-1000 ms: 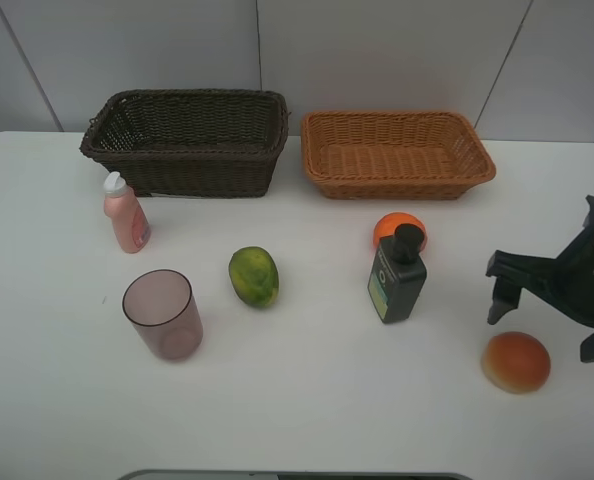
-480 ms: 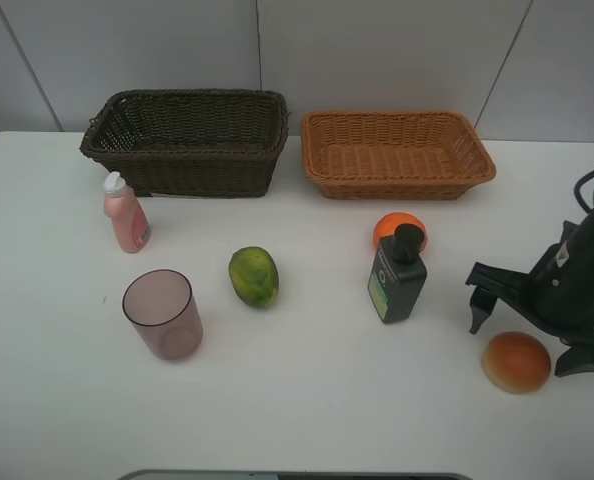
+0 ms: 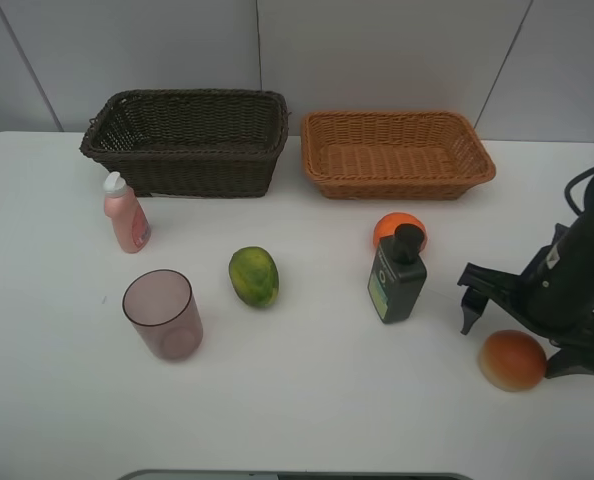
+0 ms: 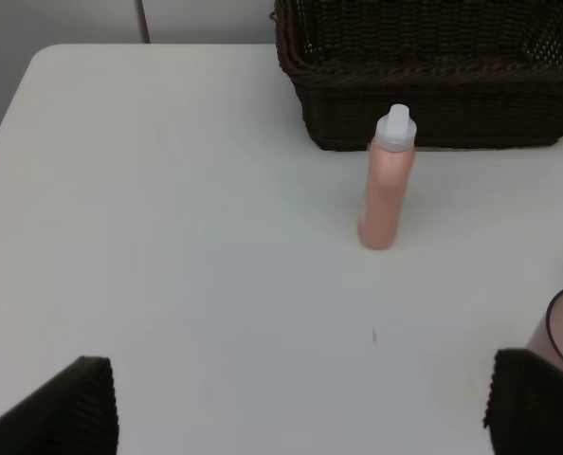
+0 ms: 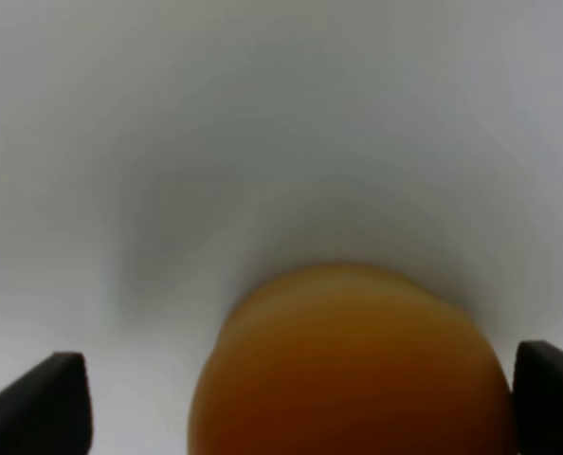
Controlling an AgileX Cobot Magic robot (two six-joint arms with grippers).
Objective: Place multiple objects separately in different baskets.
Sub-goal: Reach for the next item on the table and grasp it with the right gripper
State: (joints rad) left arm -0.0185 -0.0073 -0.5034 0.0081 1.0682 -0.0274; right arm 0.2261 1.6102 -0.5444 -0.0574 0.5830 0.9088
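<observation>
Reaching for: the red-orange round fruit (image 3: 514,360), the first pick of the sorting, as I judge it; nothing lies in either basket yet.
Fruit: rests on the white surface (image 3: 307,400), between the right jaws, one finger on each side of it.
Right jaws: apart, straddling the fruit and not clamped on it; the right wrist view shows a wide gap between the fruit and the finger at the left of that view, and hardly any at the right.
Next move: likely a little further down and forward so the fruit sits deep between the fingers, then a gentle close; the fruit is round and may roll away if only one finger meets it first.
Right arm (image 3: 577,270): bent low over the surface, wrist tipped down and angled across the fruit.
Nearest neighbours: the dark green bottle (image 3: 397,275) stands upright to the inner side of the right jaws, well apart, with the orange (image 3: 387,228) just behind it.
Baskets: the light tan basket (image 3: 397,185) lies far ahead of the right jaws, with the dark brown basket (image 3: 197,175) beside it.
Left jaws: wide apart and holding nothing; the pink bottle (image 3: 125,215) stands upright ahead of them and the mauve cup (image 3: 162,315) is just beside one finger.
Green fruit (image 3: 253,277): lies well apart from both pairs of jaws.
</observation>
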